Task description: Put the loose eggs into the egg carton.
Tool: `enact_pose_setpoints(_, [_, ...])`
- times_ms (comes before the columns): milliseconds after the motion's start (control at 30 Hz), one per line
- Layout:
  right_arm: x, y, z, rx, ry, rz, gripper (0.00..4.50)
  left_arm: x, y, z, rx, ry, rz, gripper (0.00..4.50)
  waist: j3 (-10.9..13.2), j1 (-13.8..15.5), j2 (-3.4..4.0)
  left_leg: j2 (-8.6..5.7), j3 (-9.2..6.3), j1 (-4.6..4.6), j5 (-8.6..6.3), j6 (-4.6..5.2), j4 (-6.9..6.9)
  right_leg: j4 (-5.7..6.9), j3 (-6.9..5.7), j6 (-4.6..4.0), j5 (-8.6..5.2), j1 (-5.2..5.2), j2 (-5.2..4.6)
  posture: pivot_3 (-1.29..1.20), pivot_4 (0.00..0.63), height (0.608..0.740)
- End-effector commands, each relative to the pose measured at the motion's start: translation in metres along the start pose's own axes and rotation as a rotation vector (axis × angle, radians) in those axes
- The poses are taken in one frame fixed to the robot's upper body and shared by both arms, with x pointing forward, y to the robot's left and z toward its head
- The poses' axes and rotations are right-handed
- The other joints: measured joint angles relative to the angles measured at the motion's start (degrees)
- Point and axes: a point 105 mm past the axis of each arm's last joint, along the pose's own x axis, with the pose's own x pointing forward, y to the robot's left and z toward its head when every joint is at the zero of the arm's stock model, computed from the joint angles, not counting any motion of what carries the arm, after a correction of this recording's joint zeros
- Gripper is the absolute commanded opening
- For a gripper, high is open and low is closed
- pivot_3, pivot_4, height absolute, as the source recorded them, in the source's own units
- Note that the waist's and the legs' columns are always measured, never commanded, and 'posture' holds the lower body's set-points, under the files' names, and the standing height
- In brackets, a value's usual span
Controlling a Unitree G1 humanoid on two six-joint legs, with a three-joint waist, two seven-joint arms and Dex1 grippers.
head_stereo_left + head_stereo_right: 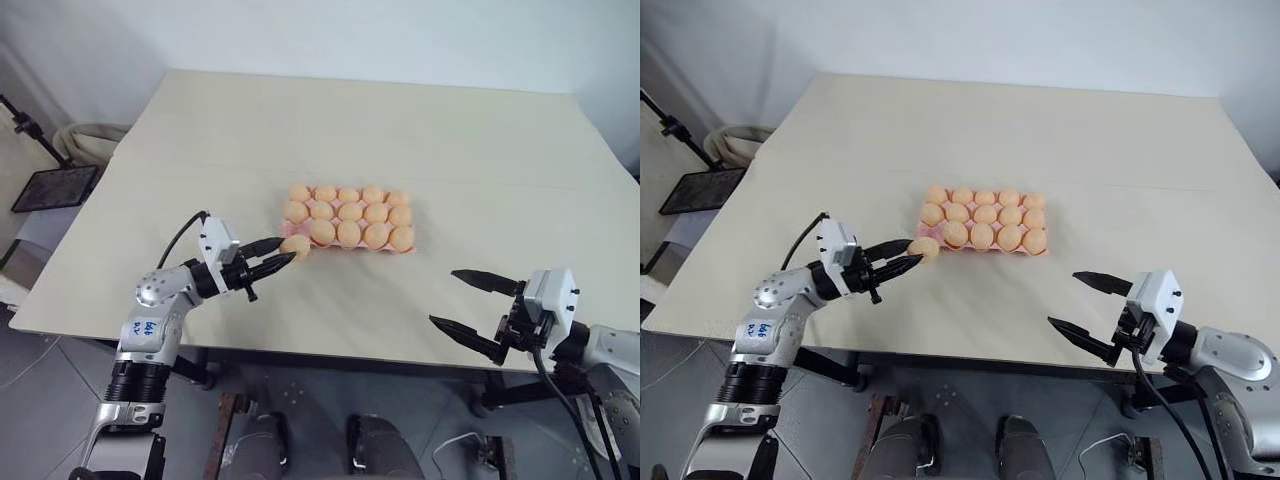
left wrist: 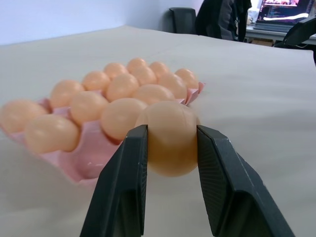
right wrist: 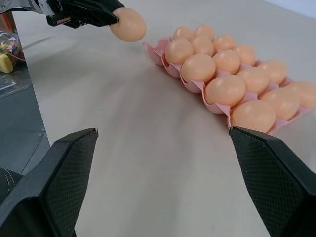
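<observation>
My left gripper [image 1: 288,250] is shut on one loose egg [image 2: 170,138], a smooth peach-orange oval held between both black fingers. It holds the egg right beside the near-left corner of the pink egg carton [image 2: 94,158], which lies in the middle of the table. Several eggs [image 1: 350,215] fill the carton's cups, and the near-left corner cup shows bare pink. In the right wrist view, the held egg [image 3: 128,23] sits just off the carton's corner [image 3: 158,49]. My right gripper [image 1: 444,297] stands wide open and holds nothing, near the table's front edge to the right of the carton.
The beige table [image 1: 450,140] has bare surface all around the carton. Its front edge runs just under both grippers. A black mesh stand [image 1: 55,187] sits off the table's left side. A dark chair and a lit screen [image 2: 281,12] are beyond the right edge.
</observation>
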Motion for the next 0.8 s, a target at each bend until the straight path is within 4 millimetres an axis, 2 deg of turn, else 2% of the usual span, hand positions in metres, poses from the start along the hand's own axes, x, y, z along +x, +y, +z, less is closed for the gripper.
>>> enact_pose_setpoints(33, [0.000,0.000,0.002,-0.013,-0.016,0.004,4.50,0.002,0.014,0.015,0.056,-0.048,0.058,1.44,0.00,0.38,0.00,-0.01,0.01,-0.01,-0.01,0.02,0.00,-0.02,0.01,0.00,0.00,0.00,-0.02,0.00,0.150,0.740])
enact_pose_setpoints(167, [0.002,-0.001,0.001,-0.014,-0.016,-0.001,4.50,0.023,0.035,0.017,0.062,-0.066,0.155,1.44,0.00,1.26,0.00,-0.02,0.05,-0.02,-0.02,0.04,0.02,-0.03,0.02,0.05,0.03,-0.01,-0.02,0.00,0.150,0.740])
enact_pose_setpoints(267, [0.003,-0.001,0.000,-0.017,-0.015,0.002,4.50,0.035,0.043,0.013,0.079,-0.047,0.183,1.44,0.00,1.33,0.00,-0.05,0.08,-0.03,-0.04,0.07,0.05,-0.06,0.02,0.22,0.12,0.00,-0.01,0.00,0.150,0.740])
enact_pose_setpoints(333, [0.003,-0.001,0.000,-0.019,-0.017,0.002,4.50,0.038,0.045,0.010,0.083,-0.030,0.187,1.44,0.00,1.09,0.00,-0.04,0.12,-0.03,-0.10,0.11,0.04,-0.11,0.03,0.62,0.34,-0.01,0.01,0.00,0.150,0.740])
enact_pose_setpoints(467, [0.002,-0.002,0.000,-0.024,-0.022,-0.008,4.50,0.039,0.039,0.004,0.073,-0.009,0.134,1.44,0.00,0.91,0.00,0.05,0.21,-0.04,-0.21,0.11,0.03,-0.15,0.04,0.62,0.31,-0.06,0.14,0.00,0.150,0.740])
enact_pose_setpoints(567, [0.002,-0.001,-0.002,-0.022,-0.023,-0.012,4.50,0.037,0.035,0.004,0.077,0.006,0.104,2.07,0.00,0.99,0.00,0.07,0.20,-0.04,-0.23,0.09,0.03,-0.15,0.02,0.61,0.28,-0.07,0.17,0.00,0.150,0.740])
enact_pose_setpoints(700, [0.004,-0.002,-0.003,-0.021,-0.029,-0.016,4.50,0.026,0.042,0.007,0.111,0.025,0.133,3.37,0.00,0.86,0.00,0.06,0.21,-0.04,-0.25,0.06,0.06,-0.12,0.04,0.62,0.29,-0.07,0.15,0.00,0.150,0.740])
enact_pose_setpoints(767, [0.004,-0.003,-0.004,-0.021,-0.028,-0.015,4.50,0.014,0.046,0.011,0.131,0.025,0.152,3.96,0.00,0.88,0.00,0.07,0.20,-0.03,-0.25,0.06,0.06,-0.10,0.04,0.62,0.29,-0.07,0.14,0.00,0.150,0.740])
enact_pose_setpoints(800, [0.004,-0.003,-0.004,-0.022,-0.028,-0.014,4.50,0.006,0.048,0.013,0.141,0.025,0.158,3.96,0.00,0.81,0.00,0.07,0.20,-0.03,-0.25,0.06,0.06,-0.10,0.04,0.62,0.29,-0.07,0.13,0.00,0.150,0.740])
